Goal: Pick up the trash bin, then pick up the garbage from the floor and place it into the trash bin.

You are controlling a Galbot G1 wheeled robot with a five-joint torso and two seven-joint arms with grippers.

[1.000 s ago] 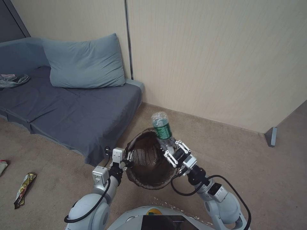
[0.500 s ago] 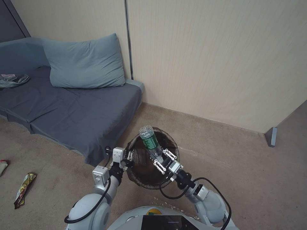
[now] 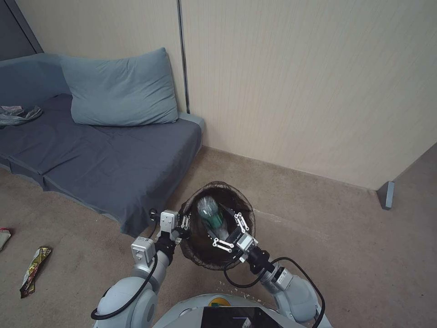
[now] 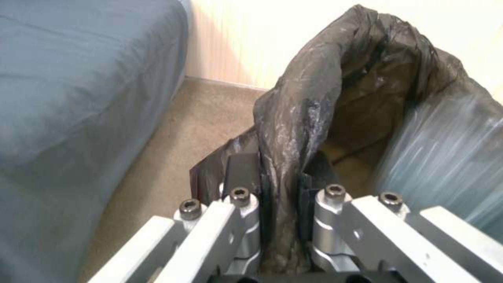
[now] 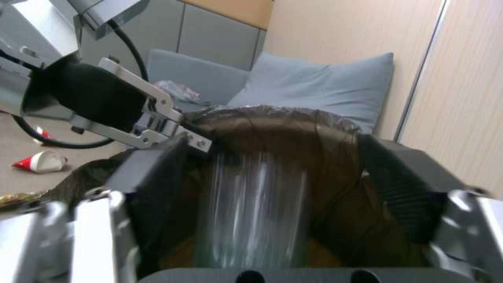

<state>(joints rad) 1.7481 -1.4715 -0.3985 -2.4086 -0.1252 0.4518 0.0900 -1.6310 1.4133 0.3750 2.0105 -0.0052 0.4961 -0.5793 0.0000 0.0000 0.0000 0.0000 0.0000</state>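
The trash bin (image 3: 246, 210), lined with a dark brown bag, hangs above the carpet in front of me. My left gripper (image 3: 184, 224) is shut on its near-left rim; in the left wrist view the fingers pinch the bag's edge (image 4: 280, 188). A clear bottle (image 3: 210, 213) with a green label, one piece of garbage, sits inside the bin's mouth. It streaks with motion blur between the spread fingers (image 5: 157, 173) of my right gripper (image 3: 226, 229), which is open over the bin's near side.
A gold snack wrapper (image 3: 34, 269) and a red-and-white scrap (image 3: 3, 237) lie on the carpet at the far left. Another red-and-white scrap (image 5: 39, 162) lies on the floor. A grey couch (image 3: 104, 155) with a pillow (image 3: 120, 89) stands left; the wall runs behind.
My right gripper brought the bottle from above the bin's far rim down into its mouth and opened; the bottle is dropping. The left gripper and bin held still.
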